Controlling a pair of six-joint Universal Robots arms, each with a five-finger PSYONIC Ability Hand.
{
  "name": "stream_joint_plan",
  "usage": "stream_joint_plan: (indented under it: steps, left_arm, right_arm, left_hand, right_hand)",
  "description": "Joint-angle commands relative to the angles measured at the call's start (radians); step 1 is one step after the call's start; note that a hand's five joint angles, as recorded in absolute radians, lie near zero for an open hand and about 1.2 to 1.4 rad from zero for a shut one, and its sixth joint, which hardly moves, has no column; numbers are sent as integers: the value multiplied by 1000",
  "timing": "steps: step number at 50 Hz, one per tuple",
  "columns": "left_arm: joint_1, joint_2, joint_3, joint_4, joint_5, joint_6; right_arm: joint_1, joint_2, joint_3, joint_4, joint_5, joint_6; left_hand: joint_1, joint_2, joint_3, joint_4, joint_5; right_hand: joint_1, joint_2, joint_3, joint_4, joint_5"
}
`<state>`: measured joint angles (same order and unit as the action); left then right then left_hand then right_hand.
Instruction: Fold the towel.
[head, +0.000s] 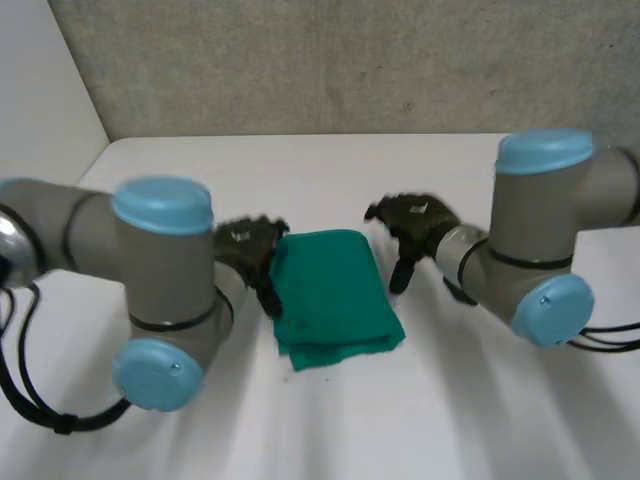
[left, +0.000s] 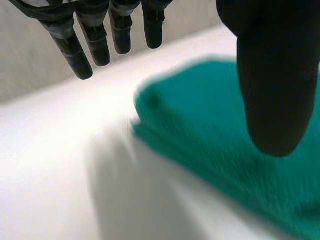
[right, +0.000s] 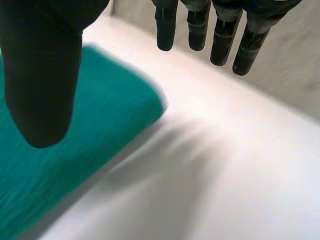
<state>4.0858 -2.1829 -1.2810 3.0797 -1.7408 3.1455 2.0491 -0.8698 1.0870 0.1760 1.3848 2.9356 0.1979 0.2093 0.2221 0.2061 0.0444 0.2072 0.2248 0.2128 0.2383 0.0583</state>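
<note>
Head view
Towel: the green towel (head: 335, 295) lies folded into a rough rectangle in the middle of the white bench (head: 450, 400), with layered edges showing at its near end.
Left hand: the left hand (head: 248, 245) sits at the towel's left edge, close to the far corner; I cannot tell whether it touches.
Right hand: the right hand (head: 415, 225) is just beside the towel's far right corner, fingers stretched out to the left.
Backdrop: a grey wall (head: 350, 60) stands behind the bench.

Left wrist view
Hand state: the fingers (left: 75, 50) are straight and spread well away from the thumb (left: 275, 75), with nothing held.
Towel: it lies under the thumb, and one rounded corner reaches toward the fingers, which are over bare bench.

Right wrist view
Hand state: straight fingers (right: 225, 35) stand apart from the thumb (right: 42, 75), and the hand is empty.
Towel: it lies beneath the thumb, its corner just short of the fingertips, which are above bare bench.
</note>
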Motion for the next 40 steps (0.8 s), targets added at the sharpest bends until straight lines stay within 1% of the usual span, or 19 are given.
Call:
stream_joint_plan:
  steps: [1, 2, 3, 4, 7, 8, 13, 16, 21, 25, 40]
  left_arm:
    - [24, 230, 20, 2, 4, -5]
    - [33, 253, 22, 2, 4, -5]
    - [33, 253, 22, 2, 4, -5]
    - [77, 314, 22, -2, 6, -2]
    - [125, 357, 28, -27, 9, -5]
    - [154, 380, 38, -57, 10, -5]
    - [209, 429, 61, -153, 13, -7]
    - [248, 454, 65, -214, 46, -15]
    - [258, 472, 57, -228, 86, -39]
    - [252, 472, 48, -228, 90, -58]
    - [257, 485, 9, -222, 95, -55]
  right_arm:
    - [-30, -253, 73, -151, 132, 34]
    - [-41, -280, 83, -170, 149, 40]
    - [-65, -334, 103, -197, 184, 46]
    - [-76, -362, 111, -208, 198, 50]
    - [-110, -451, 125, -219, 233, 51]
    - [-115, -465, 128, -216, 235, 51]
    - [-138, -491, 129, -153, 230, 37]
    - [-150, -492, 117, -92, 223, 39]
    - [-161, -492, 108, -67, 214, 48]
    - [-161, -492, 117, -67, 207, 48]
    - [-144, -494, 157, -85, 206, 50]
  left_hand:
    - [-8, -19, -32, -16, -29]
    - [-8, -19, -32, -16, -29]
    - [-8, -19, -32, -16, -29]
    - [4, -8, -20, -4, -17]
    - [16, 4, -9, 7, -5]
    - [19, 7, -6, 10, -3]
    - [21, 10, -3, 13, 0]
    - [7, -4, -17, -1, -14]
    - [-2, -13, -26, -10, -23]
    - [-11, -22, -35, -19, -32]
    - [-23, -34, -47, -31, -44]
  right_hand:
    - [-33, -50, -38, -64, -58]
    - [-33, -50, -38, -64, -58]
    - [-33, -50, -38, -64, -58]
    - [-33, -50, -38, -64, -58]
    - [-33, -50, -38, -64, -58]
    - [-33, -50, -38, -64, -58]
    - [-33, -50, -38, -64, -58]
    - [-33, -50, -38, -64, -58]
    - [-33, -50, -38, -64, -58]
    - [-33, -50, -38, -64, -58]
    - [-33, -50, -38, -64, -58]
